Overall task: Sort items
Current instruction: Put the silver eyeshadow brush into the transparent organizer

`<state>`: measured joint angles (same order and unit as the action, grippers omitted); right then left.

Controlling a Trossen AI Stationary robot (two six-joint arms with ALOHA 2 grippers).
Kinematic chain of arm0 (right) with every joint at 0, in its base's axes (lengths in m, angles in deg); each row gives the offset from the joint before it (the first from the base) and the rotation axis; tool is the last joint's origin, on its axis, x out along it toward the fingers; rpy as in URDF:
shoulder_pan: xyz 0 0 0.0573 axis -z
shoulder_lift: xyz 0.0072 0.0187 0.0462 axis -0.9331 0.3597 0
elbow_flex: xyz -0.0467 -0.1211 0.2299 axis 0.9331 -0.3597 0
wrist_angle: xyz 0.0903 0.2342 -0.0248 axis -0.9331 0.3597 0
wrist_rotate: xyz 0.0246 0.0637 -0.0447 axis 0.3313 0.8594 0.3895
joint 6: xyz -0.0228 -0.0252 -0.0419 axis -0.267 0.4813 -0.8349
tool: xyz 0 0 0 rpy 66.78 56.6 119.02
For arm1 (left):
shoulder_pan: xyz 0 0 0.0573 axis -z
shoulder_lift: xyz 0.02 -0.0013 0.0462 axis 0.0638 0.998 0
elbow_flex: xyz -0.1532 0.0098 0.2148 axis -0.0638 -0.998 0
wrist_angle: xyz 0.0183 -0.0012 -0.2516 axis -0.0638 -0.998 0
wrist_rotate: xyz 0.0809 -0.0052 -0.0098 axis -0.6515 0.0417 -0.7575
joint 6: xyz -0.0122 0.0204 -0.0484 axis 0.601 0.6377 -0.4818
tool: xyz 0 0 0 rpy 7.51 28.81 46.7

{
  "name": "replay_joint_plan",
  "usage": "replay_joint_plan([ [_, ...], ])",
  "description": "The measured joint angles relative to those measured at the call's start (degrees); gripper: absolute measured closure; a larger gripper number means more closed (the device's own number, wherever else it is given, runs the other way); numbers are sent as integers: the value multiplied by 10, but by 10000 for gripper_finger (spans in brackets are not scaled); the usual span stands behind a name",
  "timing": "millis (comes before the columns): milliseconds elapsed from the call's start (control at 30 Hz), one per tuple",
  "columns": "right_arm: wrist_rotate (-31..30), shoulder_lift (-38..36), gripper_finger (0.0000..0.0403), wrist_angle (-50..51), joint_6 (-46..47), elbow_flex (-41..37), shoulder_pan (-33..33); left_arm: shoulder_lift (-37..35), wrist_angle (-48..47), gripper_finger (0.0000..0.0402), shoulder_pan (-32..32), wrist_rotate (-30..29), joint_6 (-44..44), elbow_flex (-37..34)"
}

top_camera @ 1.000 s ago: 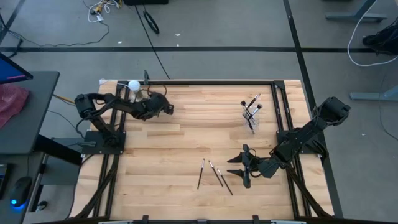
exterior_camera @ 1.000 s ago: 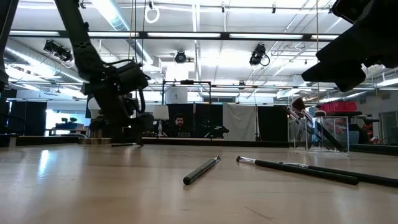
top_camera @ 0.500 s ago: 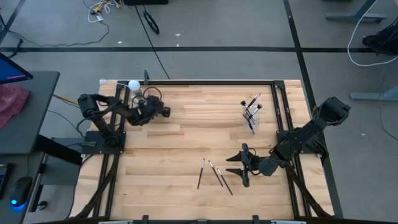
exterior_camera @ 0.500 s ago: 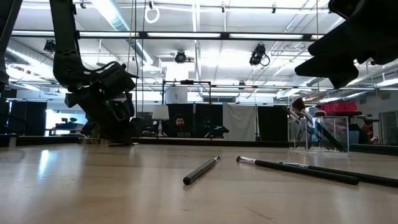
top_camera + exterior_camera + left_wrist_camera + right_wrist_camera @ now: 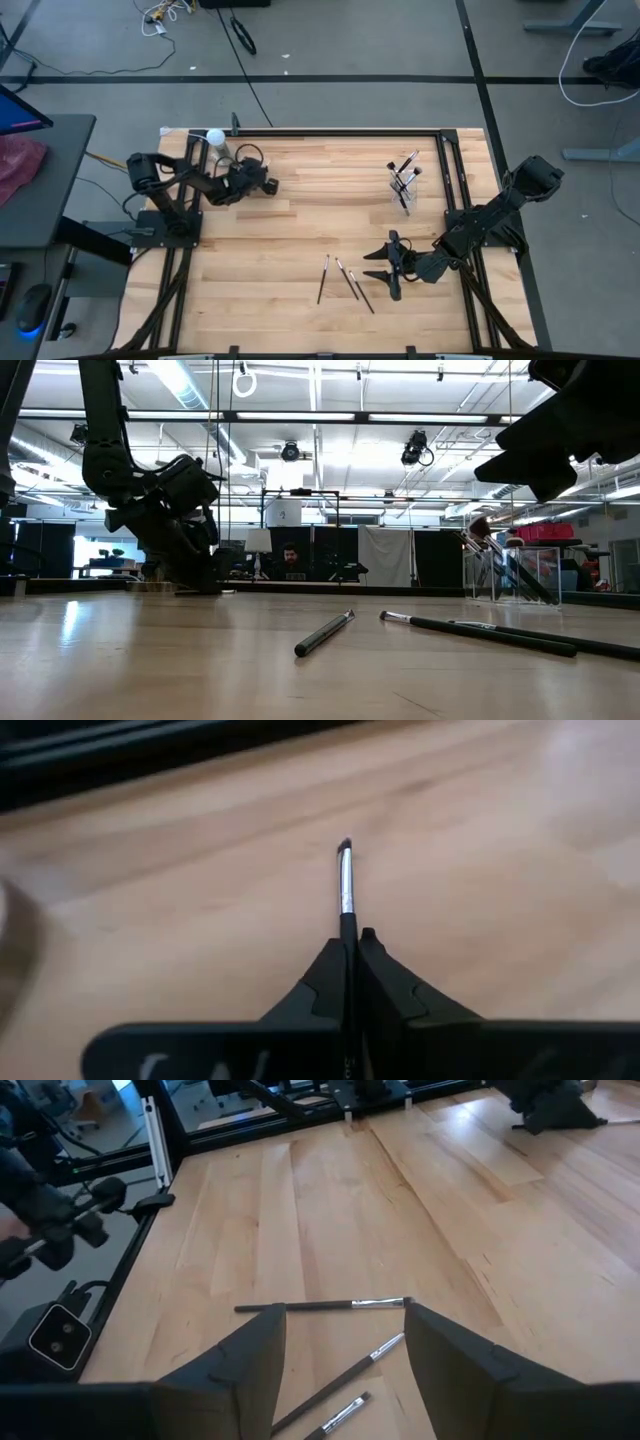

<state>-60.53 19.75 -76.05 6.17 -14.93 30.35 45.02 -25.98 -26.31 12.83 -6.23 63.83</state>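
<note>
**Pinching one brush at the far corner while three more are lying loose up front**

Clamping a thin brush [image 5: 346, 880] between its closed fingers, the left tool [image 5: 262, 183] is working near the far left corner of the tabletop [image 5: 300, 230], close to a white ball [image 5: 214, 136] on its stand. The left wrist view is showing the slim handle running straight out past the fingertips, its silvery collar and dark tip pointing away over the wood; gripping it high on the shaft is probably keeping the tip clear and the stick in line for dropping into a holder.

Waiting across the tabletop, the right tool [image 5: 388, 267] is hovering with its fingers spread wide and holding nothing, just beside three loose items [image 5: 343, 279] lying flat near the front edge. That wide stance is likely readying it to straddle one of those sticks, which are fanning out at slight angles, near one another; whether any are touching is not clear.

Standing upright toward the far right, several sorted brushes [image 5: 404, 172] are leaning together in a small clear cup [image 5: 402, 190], bristles up, seemingly the place where the items are being gathered. A person is showing faintly in the room beyond, well behind the tabletop.
</note>
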Motion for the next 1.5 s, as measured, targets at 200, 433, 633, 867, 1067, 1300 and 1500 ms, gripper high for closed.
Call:
replay_joint_plan([
  [200,0,0,195,0,0,0,0,-30,-18,389,59,34,-7,-3],
  [433,5,0,195,0,0,0,0,-48,8,388,146,60,-33,-4],
  [633,3,0,195,1,0,0,1,-42,87,387,236,90,-39,-4],
  [867,0,0,195,2,-3,0,6,-43,141,389,306,31,-35,12],
  [1067,0,0,195,9,-19,0,12,-44,143,387,342,19,-1,65],
  [1300,0,40,195,-23,-89,0,28,-45,146,385,380,67,95,169],
  [1500,-12,112,195,-240,-221,0,30,-45,145,387,407,119,157,238],
])
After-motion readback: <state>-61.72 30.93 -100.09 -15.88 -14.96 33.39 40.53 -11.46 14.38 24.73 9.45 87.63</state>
